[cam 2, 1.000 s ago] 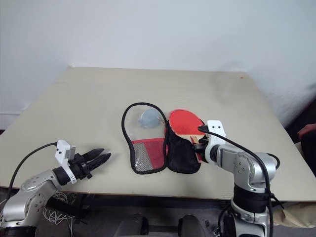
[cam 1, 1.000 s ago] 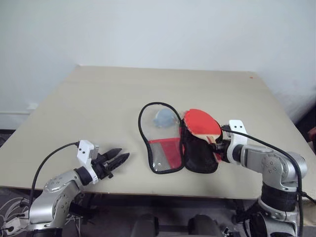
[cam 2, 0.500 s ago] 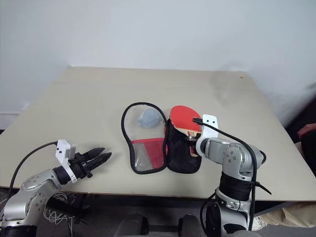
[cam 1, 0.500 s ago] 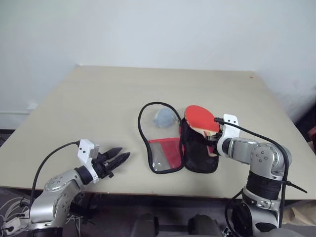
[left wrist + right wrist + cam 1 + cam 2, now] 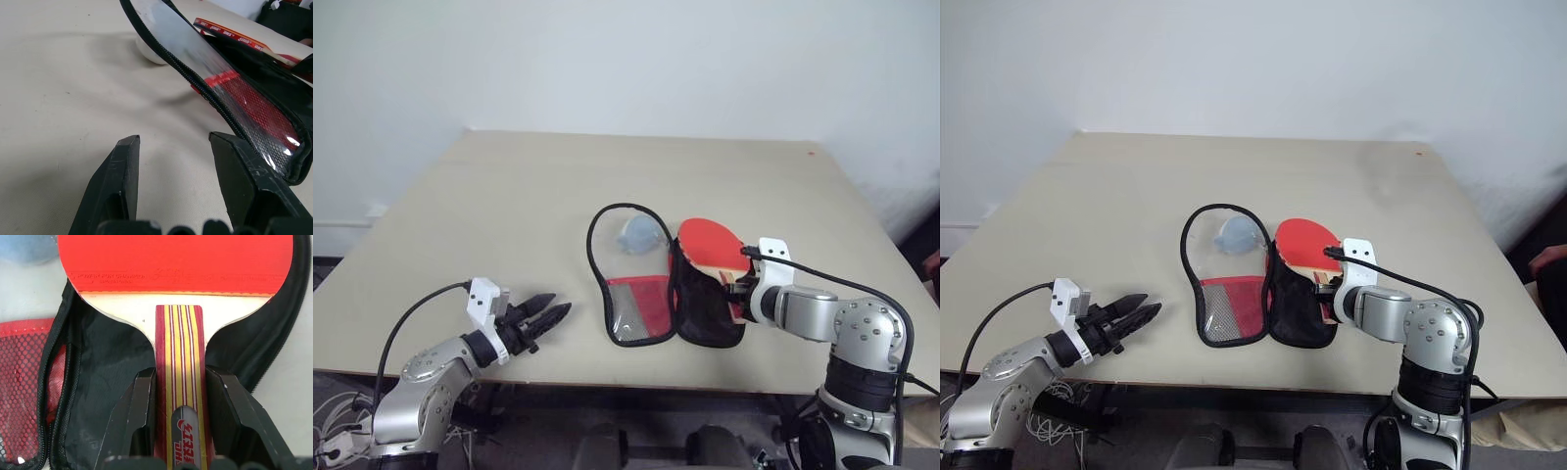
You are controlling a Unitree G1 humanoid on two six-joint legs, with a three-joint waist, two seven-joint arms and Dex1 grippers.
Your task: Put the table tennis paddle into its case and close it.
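The table tennis paddle [image 5: 709, 242] shows its red face over the black half of the case [image 5: 705, 308], which lies unzipped and spread flat near the table's front edge. My right gripper [image 5: 178, 394] is shut on the paddle's striped handle [image 5: 179, 382], with the blade [image 5: 176, 259] pointing away from me. The case's clear flap [image 5: 628, 259] with a red mesh panel lies to the left. My left gripper [image 5: 550, 313] hovers open and empty at the front left, well apart from the case; its fingers [image 5: 122, 181] face the clear flap [image 5: 215, 83].
A small pale blue-grey wad of cloth [image 5: 639, 233] rests under the clear flap's far end. The beige table [image 5: 509, 215] stretches bare to the left and behind the case. A white wall stands behind the table.
My right wrist has rolled while holding the paddle, and the blade has shifted slightly over the case. The left gripper has stayed put.
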